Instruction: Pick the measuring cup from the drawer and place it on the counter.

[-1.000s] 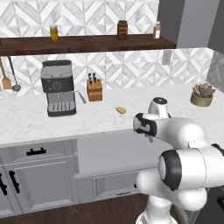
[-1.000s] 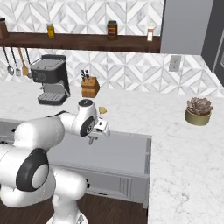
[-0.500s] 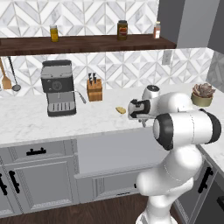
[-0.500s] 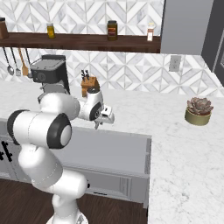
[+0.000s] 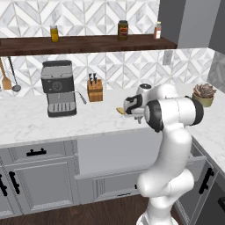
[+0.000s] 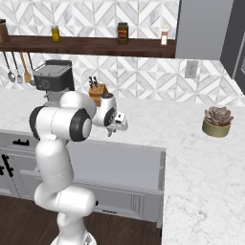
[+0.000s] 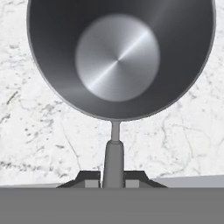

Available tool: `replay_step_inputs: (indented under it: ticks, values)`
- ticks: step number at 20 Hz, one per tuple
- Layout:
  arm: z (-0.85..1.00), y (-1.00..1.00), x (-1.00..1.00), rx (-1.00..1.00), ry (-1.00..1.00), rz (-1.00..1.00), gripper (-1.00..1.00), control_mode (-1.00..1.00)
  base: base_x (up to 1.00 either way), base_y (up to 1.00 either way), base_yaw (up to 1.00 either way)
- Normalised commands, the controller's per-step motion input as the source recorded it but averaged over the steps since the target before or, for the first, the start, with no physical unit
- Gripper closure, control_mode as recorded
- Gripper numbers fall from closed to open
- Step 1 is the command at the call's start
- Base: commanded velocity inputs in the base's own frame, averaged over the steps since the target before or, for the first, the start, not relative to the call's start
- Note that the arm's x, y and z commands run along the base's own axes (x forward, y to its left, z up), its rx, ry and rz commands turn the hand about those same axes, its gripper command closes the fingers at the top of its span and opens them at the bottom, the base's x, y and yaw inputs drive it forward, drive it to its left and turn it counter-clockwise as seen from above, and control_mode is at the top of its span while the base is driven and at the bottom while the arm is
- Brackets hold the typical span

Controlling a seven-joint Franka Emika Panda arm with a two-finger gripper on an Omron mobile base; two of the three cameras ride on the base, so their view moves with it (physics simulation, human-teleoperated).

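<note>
Sitting between the end effector jaws, measuring cup above counter.

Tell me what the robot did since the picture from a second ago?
The arm shifted slightly, keeping its claw over the counter. The claw stays shut on the measuring cup by its handle. The drawer is still open, and the coffee machine, knife block and plant haven't moved.

Bare counter lies left of the arm; coffee machine and knife block crowd the back wall.
</note>
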Motion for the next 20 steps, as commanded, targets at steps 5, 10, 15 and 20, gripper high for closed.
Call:
replay_step_inputs:
  ticks: [5, 10, 15, 20]
  values:
    - [-0.38, 0.00, 0.75, 0.00, 0.06, 0.01, 1.00, -1.00, 0.00, 0.00, 0.00]
    - [-0.26, 0.00, 0.67, 0.00, 0.04, 0.00, 1.00, -1.00, 0.00, 0.00, 0.00]
    - [-0.12, 0.00, 0.23, 0.00, 0.00, 0.00, -1.00, -1.00, 0.00, 0.00, 0.00]
    - [-0.01, 0.00, 0.00, 0.00, 0.00, 0.00, -1.00, -1.00, 0.00, 0.00, 0.00]
